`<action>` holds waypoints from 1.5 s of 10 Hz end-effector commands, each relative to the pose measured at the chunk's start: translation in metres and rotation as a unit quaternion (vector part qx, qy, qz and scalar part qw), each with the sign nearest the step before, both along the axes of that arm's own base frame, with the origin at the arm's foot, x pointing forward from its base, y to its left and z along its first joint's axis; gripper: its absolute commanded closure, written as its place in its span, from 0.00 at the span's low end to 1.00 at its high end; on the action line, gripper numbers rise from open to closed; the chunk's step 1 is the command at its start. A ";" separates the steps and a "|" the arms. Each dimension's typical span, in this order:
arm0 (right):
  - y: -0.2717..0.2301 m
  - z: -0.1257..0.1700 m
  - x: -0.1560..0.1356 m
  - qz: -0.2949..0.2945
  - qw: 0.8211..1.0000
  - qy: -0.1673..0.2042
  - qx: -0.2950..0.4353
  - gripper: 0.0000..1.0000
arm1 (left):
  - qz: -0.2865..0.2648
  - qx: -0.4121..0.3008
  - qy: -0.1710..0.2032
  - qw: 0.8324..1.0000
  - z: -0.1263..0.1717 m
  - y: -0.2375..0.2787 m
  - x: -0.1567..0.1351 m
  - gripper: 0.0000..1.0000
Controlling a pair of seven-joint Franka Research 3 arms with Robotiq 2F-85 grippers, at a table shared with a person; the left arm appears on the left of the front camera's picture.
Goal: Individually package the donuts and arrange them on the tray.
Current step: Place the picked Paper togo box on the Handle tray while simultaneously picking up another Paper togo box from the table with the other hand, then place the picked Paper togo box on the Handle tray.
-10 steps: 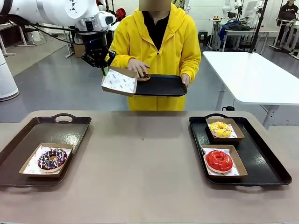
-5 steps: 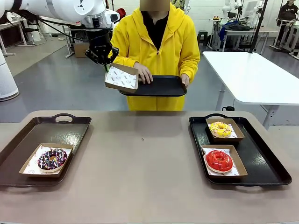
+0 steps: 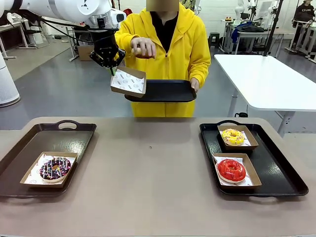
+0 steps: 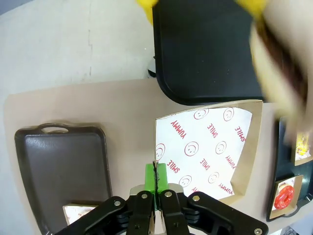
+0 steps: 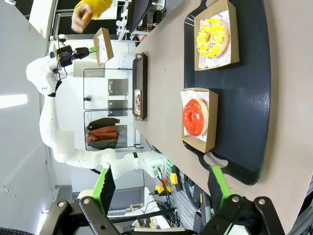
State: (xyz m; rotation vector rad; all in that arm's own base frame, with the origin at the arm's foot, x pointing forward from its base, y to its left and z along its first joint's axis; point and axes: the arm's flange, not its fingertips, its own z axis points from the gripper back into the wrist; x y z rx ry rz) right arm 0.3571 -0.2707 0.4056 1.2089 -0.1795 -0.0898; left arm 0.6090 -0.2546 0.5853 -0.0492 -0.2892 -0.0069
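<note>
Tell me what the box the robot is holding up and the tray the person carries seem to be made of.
Box: looks like thin brown cardboard, matte, raw-edged, lined with printed white paper. Handheld tray: probably black plastic, smooth with a faint sheen and rounded rim.

A smooth grey concrete floor (image 3: 64, 94) spreads behind the tan work table (image 3: 148, 173). A glossy white rectangular table (image 3: 266, 81) stands at right, with cluttered workbenches (image 3: 247, 29) against the far bright wall.

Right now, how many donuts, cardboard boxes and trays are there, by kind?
Donuts: 4, red, yellow, sprinkled chocolate, dark one in the person's hand
Boxes: 4, three under donuts, an empty box in the left claw
Trays: 3, two on table, one held
Total: 11
</note>
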 end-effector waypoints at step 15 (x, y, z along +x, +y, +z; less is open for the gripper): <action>0.000 0.002 -0.001 -0.003 1.000 0.003 0.001 0.00 | -0.002 -0.001 -0.005 1.000 0.000 0.003 -0.004 1.00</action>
